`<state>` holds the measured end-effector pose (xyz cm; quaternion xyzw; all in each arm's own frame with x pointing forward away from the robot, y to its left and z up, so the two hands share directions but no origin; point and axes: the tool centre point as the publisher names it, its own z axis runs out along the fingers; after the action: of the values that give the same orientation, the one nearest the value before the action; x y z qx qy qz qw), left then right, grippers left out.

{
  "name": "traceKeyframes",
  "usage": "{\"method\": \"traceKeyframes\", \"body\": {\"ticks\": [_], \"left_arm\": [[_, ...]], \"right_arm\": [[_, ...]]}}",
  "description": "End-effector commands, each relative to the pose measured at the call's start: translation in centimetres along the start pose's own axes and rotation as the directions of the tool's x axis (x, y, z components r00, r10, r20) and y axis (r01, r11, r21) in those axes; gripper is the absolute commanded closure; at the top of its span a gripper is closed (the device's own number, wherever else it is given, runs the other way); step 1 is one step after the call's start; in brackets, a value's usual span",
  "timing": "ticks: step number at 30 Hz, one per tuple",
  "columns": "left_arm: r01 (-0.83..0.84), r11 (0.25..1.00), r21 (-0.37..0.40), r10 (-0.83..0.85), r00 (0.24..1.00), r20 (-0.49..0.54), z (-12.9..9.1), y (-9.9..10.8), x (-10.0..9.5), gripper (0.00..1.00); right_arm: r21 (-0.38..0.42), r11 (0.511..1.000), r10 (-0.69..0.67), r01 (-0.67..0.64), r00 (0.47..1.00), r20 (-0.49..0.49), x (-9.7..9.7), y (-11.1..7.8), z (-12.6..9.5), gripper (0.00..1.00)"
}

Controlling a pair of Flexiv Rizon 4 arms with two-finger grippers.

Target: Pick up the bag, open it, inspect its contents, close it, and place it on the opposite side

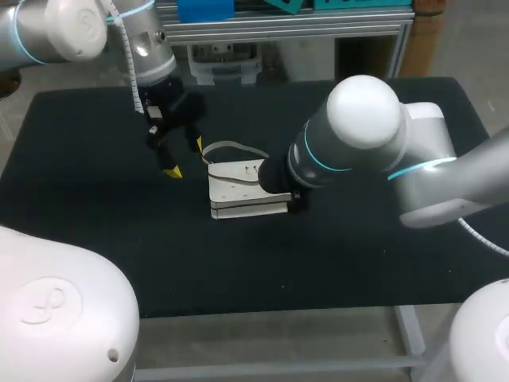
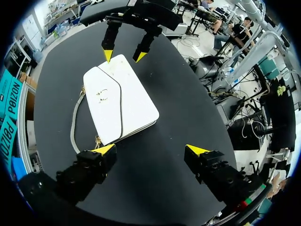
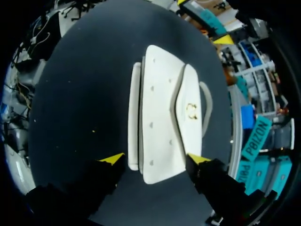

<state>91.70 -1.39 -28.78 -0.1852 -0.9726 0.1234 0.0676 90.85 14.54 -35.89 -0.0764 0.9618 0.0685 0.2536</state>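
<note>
Two open grippers and one white bag (image 1: 238, 187) are logged. Head view: the bag is laid flat mid-table (image 1: 79, 199), the left gripper (image 1: 181, 157) is held open just beside its strap (image 1: 235, 148), and the bag's other end is covered by the right arm (image 1: 358, 143). Left wrist view: the left gripper (image 2: 150, 150) is spread wide and empty, the bag (image 2: 120, 103) is seen ahead, and the right gripper (image 2: 124, 55) is at its far end. Right wrist view: the right gripper (image 3: 155, 160) is spread wide, with the bag's (image 3: 162, 113) near end between its fingers, ungripped.
</note>
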Motion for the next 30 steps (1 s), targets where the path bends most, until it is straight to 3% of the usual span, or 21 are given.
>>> {"method": "traceKeyframes", "body": {"ticks": [1, 2, 6, 10, 15, 18, 19, 22, 28, 30], "left_arm": [[-0.002, 1.000, -0.012, 0.002, 1.000, -0.028, 0.2, -0.3, -0.4, 0.00], [-0.003, 1.000, -0.014, 0.002, 1.000, -0.030, 0.3, -0.3, -0.4, 0.00], [-0.002, 1.000, -0.020, 0.002, 0.999, -0.036, 0.5, -0.2, -0.2, 0.00], [-0.002, 1.000, -0.017, 0.002, 0.999, -0.038, 0.6, -0.1, -0.2, 0.00], [0.002, 1.000, -0.002, -0.002, 0.999, -0.039, 0.8, 0.0, -0.3, 0.00], [0.002, 1.000, 0.002, -0.002, 0.999, -0.039, 0.8, 0.0, -0.3, 0.00], [0.001, 1.000, 0.009, -0.001, 0.999, -0.034, 0.7, -0.1, -0.4, 0.00], [0.004, 1.000, 0.030, -0.004, 1.000, 0.007, 0.6, -0.4, -0.4, 0.00], [-0.025, 0.996, 0.088, 0.007, 0.979, 0.205, 0.9, -2.2, -0.5, 0.00], [-0.035, 0.998, 0.045, 0.017, 0.940, 0.341, 1.4, -2.9, -0.7, 0.00]], "right_arm": [[0.019, 1.000, -0.012, 0.011, 0.999, 0.039, 0.0, 0.5, 0.9, 0.25], [0.022, 1.000, -0.017, 0.016, 0.999, 0.038, -0.1, 0.5, 1.0, 0.25], [0.035, 0.999, -0.034, 0.033, 0.999, 0.039, -0.4, 0.5, 1.4, 0.50], [0.036, 0.999, -0.039, 0.038, 0.999, 0.035, -0.5, 0.3, 1.8, 0.53], [0.036, 0.999, -0.041, 0.040, 0.999, 0.027, -0.5, 0.1, 2.3, 0.66], [0.035, 0.999, -0.042, 0.041, 0.999, 0.024, -0.4, 0.1, 2.5, 0.83], [0.036, 0.999, -0.040, 0.039, 0.999, 0.024, -0.4, 0.0, 2.5, 0.99], [0.036, 0.999, -0.037, 0.036, 0.999, 0.026, -0.3, 0.0, 2.6, 1.00], [0.026, 0.999, -0.027, 0.026, 0.999, 0.030, -0.2, 0.0, 2.6, 1.00], [0.026, 0.999, -0.027, 0.026, 0.999, 0.030, -0.2, 0.0, 2.6, 1.00]]}}
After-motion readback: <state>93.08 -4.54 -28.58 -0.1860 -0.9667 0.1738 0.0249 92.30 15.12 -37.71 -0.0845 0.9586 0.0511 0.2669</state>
